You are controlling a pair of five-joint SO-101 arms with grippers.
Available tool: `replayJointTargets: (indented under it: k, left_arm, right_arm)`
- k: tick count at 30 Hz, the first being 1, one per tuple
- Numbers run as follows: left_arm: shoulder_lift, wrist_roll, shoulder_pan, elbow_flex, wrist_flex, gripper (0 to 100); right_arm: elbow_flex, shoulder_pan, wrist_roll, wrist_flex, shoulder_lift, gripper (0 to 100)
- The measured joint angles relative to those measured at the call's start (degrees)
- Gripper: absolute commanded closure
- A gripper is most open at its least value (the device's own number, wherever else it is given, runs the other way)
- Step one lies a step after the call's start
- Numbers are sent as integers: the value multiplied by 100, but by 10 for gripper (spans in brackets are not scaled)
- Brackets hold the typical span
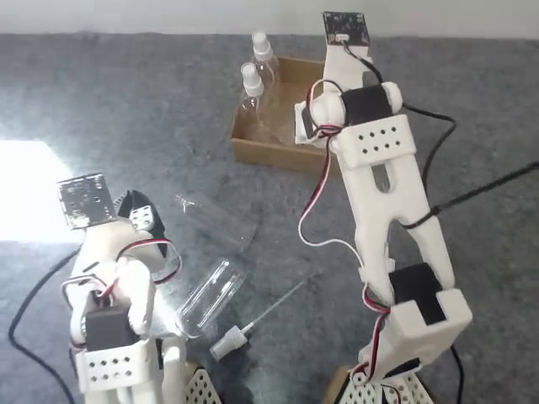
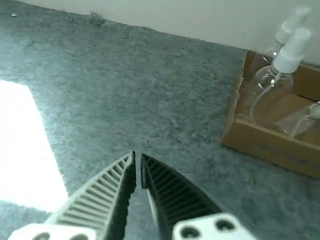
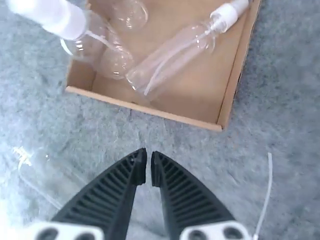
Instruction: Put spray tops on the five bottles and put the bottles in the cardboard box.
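1. Grey flecked tabletop; cardboard box [image 3: 150,107] just ahead of right gripper [image 3: 148,157], pressed together, empty.
2. Same for left gripper [image 2: 138,160]: closed tight on nothing.
3. Two uncapped bottles [image 1: 206,295] lying near left gripper, loose spray top [image 1: 229,343] beside them.
4. Likely light, slick, crushable: best gripped mid-body, gently; spray top by its collar, not the thin tube [image 1: 274,305].

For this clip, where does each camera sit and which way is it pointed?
High view: fixed above the table, looking down on the left arm, right arm, cardboard box and a loose bottle.
Left wrist view: on the left arm, facing across the table toward the box; left gripper shut in front.
Right wrist view: above the box, looking down into it; right gripper shut in front.
All three share the box.
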Motion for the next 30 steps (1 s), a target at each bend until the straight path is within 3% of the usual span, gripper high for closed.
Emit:
replayJointTargets:
  k: [11, 30]
  left_arm:
    - [-2092, -44, 79, 1055, 79, 991]
    - [-2066, -580, 141, 1820, 527, 988]
  right_arm:
    - [0, 0, 105, 422, -686, 991]
    - [1547, -9, 123, 167, -2664, 991]
